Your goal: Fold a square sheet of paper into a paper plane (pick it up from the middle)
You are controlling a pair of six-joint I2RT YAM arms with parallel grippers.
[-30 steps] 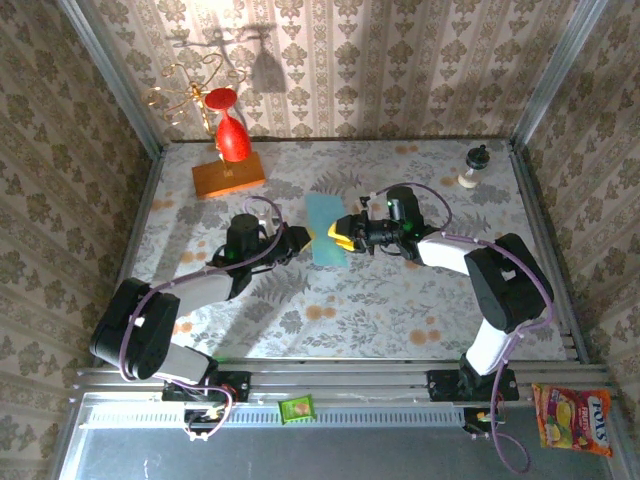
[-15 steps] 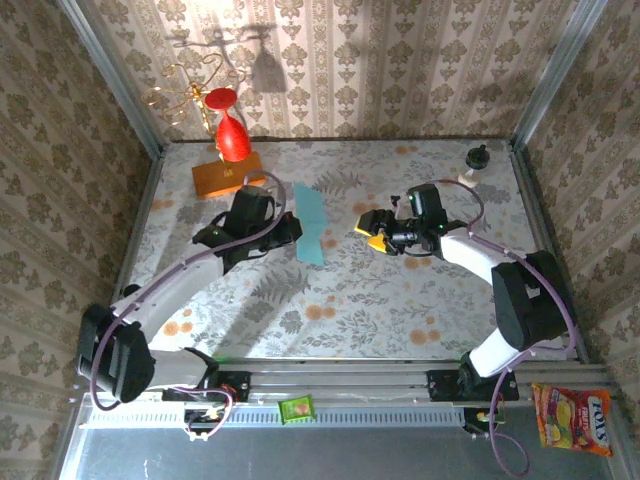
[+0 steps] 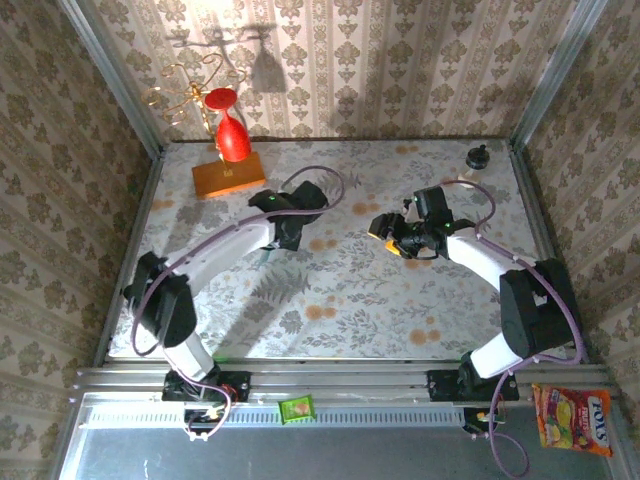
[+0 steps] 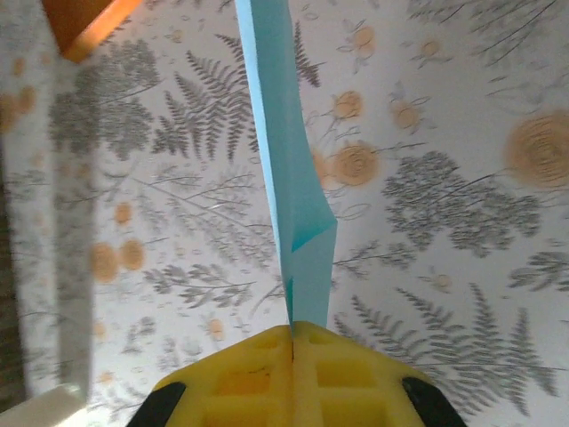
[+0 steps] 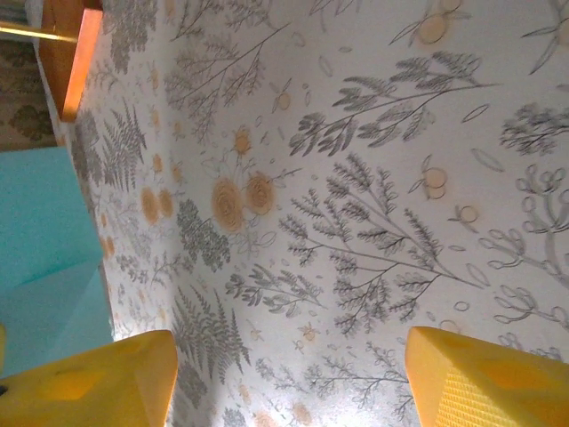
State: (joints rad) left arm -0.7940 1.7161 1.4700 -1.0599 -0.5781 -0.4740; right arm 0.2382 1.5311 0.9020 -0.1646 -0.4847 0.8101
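Note:
The light-blue sheet of paper (image 4: 286,169) is folded into a narrow strip with a creased corner. It sticks out edge-on from my left gripper (image 4: 293,331), whose yellow fingers (image 4: 240,378) are shut on its near end above the patterned table. From above, the left gripper (image 3: 287,240) hangs over the table's middle and the arm covers the paper. My right gripper (image 3: 388,238) stands open to the right of it, holding nothing. In the right wrist view the fingers (image 5: 89,382) are wide apart around the right gripper (image 5: 289,378), and the paper (image 5: 44,249) shows at the far left.
An orange block (image 3: 228,178) lies at the back left with a red glass (image 3: 232,135) hanging upside down above it. A gold wire rack (image 3: 185,95) stands on the block. A small dark-topped object (image 3: 477,160) sits back right. A green packet (image 3: 296,408) and snack bag (image 3: 572,418) lie off the table.
The right gripper let go of the paper, opened and drew back to the right. The left arm moved to the left, carrying the paper with it.

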